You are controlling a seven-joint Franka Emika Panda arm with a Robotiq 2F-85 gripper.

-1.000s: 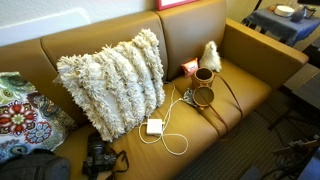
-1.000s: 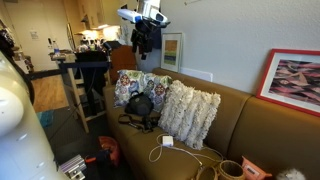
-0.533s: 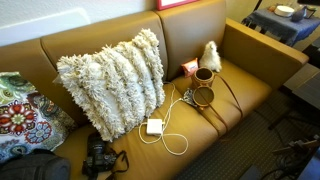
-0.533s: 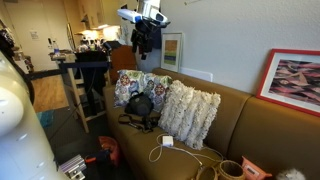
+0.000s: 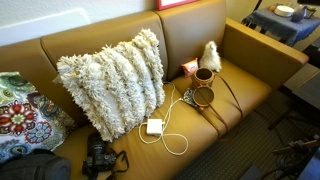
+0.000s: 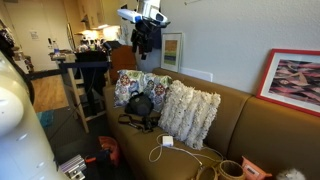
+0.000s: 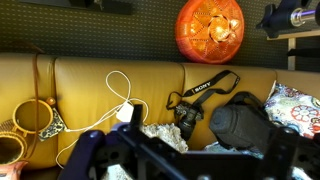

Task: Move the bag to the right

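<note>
Brown and leather-like, the small bag with round cup-like parts [image 5: 203, 88] lies on a seat cushion of the tan leather sofa [image 5: 250, 70], close to the armrest and just in front of a fluffy white tuft-like object [image 5: 210, 53]. A big shaggy cream pillow [image 5: 110, 80] leans on the backrest, apart from the bag. The small white charger with its cable [image 5: 154, 126] lies near both. The end effector [image 6: 143, 38] hangs high over the sofa's far end, well apart from the bag. In the wrist view its fingers [image 7: 85, 155] stand spread wide and hold nothing.
</note>
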